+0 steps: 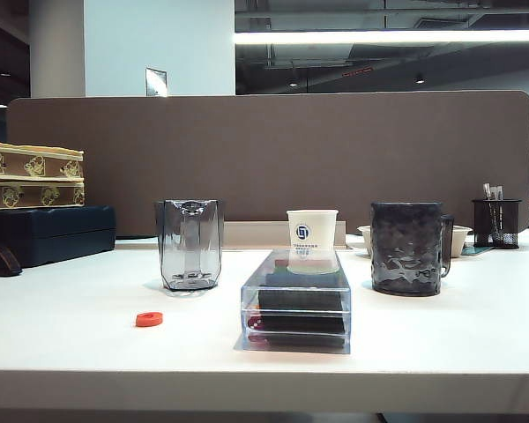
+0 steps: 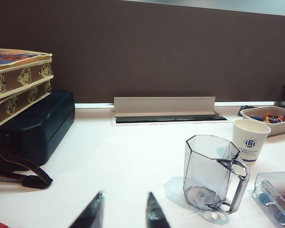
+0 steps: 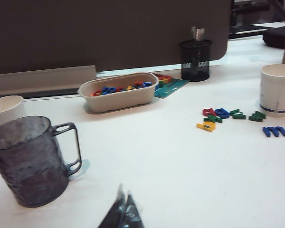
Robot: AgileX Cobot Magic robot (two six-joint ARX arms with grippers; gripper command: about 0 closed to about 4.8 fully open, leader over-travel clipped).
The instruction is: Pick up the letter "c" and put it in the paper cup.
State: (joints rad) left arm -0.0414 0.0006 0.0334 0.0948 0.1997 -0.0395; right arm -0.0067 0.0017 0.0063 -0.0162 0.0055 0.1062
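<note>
Neither arm shows in the exterior view, so their poses can be read only from the wrist cameras, where each tool is cut off at the picture's edge. In the left wrist view, the left tool [image 2: 122, 211] shows just two dark fingertips with a clear gap between them, parted and holding nothing, poised above the white worktop [image 2: 133, 156] and touching no object. In the right wrist view, the right tool [image 3: 124, 209] shows its two tips pressed together, closed and empty, above bare worktop near the dark mug [image 3: 29, 161]. The letter "c" [image 1: 149, 319] lies flat on the worktop at near left, apart from everything, nearer than the clear faceted glass [image 1: 190, 244]; neither wrist camera shows it. The paper cup [image 1: 312, 241] stands upright at the far middle, its base hidden behind a clear plastic box [image 1: 296, 303], between the glass and the mug. The small text under the cup's blue logo is too fine to read.
</note>
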